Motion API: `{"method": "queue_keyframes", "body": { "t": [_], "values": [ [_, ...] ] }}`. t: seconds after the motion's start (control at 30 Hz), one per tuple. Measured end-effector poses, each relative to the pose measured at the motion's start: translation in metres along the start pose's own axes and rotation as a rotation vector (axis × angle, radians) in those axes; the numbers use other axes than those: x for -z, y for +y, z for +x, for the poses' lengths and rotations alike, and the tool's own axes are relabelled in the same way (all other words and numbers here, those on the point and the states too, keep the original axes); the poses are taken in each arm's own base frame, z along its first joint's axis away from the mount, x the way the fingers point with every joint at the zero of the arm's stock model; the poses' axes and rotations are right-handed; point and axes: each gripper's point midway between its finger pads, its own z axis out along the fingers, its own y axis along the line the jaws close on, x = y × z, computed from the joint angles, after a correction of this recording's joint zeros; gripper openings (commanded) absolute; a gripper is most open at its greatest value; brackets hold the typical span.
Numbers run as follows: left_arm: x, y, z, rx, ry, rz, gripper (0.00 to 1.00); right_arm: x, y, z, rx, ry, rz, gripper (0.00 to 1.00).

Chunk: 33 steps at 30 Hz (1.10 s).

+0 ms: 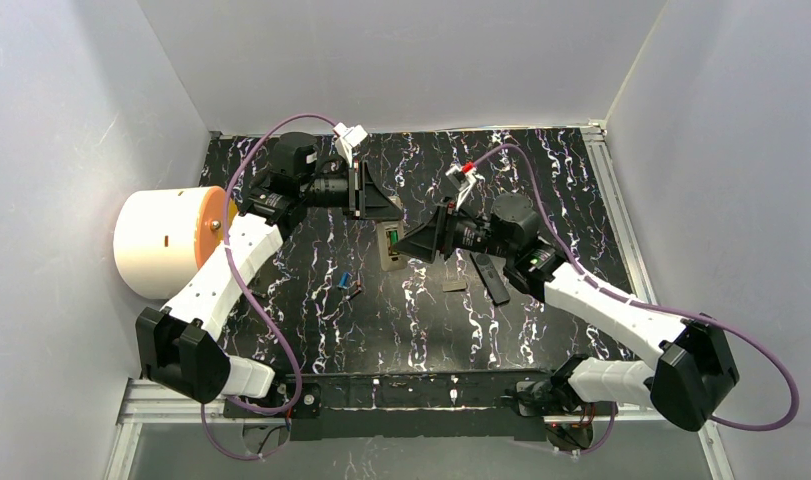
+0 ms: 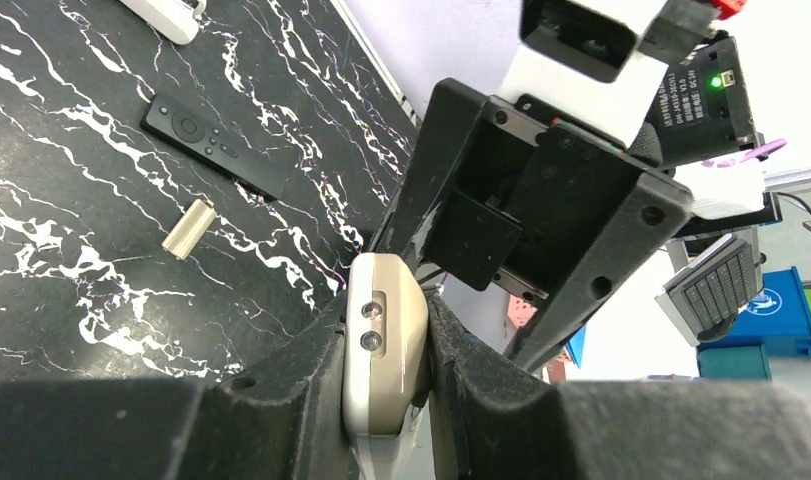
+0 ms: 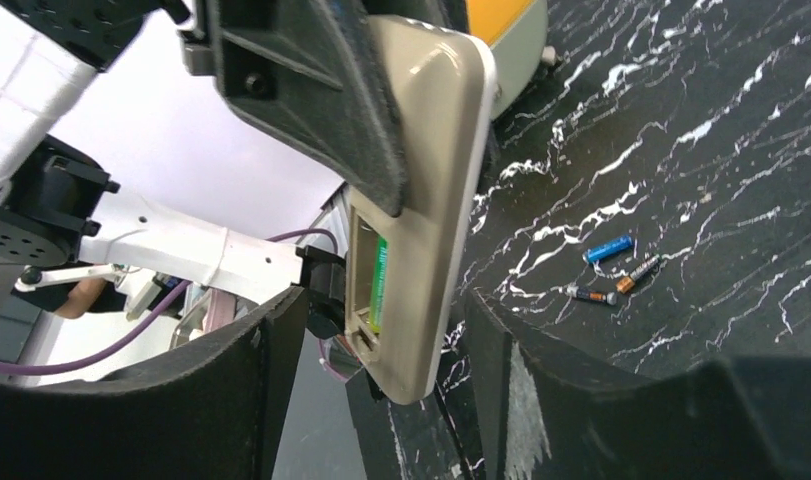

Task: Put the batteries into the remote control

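Light, smooth and apt to roll, the small blue cylindrical battery and two dark orange-tipped batteries lie loose on the black marbled table near the beige plastic remote control, best pinched mid-length; a green battery sits in the remote's open bay; the left gripper clamps the remote from its far side; the right gripper, reaching in opposite, straddles its end, fingers apart.

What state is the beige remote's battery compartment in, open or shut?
Open: the compartment is uncovered, with a green battery inside.

Marbled black table: batteries, black remote
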Motion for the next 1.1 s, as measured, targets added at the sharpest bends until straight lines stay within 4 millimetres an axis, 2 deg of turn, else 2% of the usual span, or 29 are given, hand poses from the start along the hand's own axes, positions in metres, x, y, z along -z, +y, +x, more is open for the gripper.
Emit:
{"method": "queue_keyframes", "body": {
  "t": [0.2, 0.5, 0.73, 0.83, 0.9, 1.0, 1.1],
  "values": [
    [0.000, 0.000, 0.001, 0.001, 0.003, 0.000, 0.00, -0.006, -0.010, 0.013, 0.016, 0.057, 0.052, 0.55],
    [0.001, 0.004, 0.003, 0.006, 0.007, -0.020, 0.00, -0.011, -0.019, 0.011, 0.051, 0.059, 0.135, 0.44],
    [0.003, 0.009, 0.004, -0.014, 0.012, -0.053, 0.00, -0.011, -0.024, 0.013, 0.081, 0.088, 0.181, 0.29],
    [0.004, 0.008, 0.005, -0.029, 0.021, -0.062, 0.00, -0.012, -0.023, 0.013, 0.095, 0.095, 0.180, 0.28],
    [0.005, 0.007, 0.005, -0.036, 0.023, -0.065, 0.00, -0.012, -0.023, 0.013, 0.102, 0.096, 0.179, 0.34],
    [0.006, 0.008, 0.005, -0.039, 0.025, -0.070, 0.00, -0.012, -0.022, 0.013, 0.105, 0.098, 0.178, 0.59],
    [0.006, 0.012, 0.009, -0.016, 0.034, -0.091, 0.00, -0.012, -0.025, 0.012, 0.102, 0.093, 0.191, 0.74]
  ]
}}
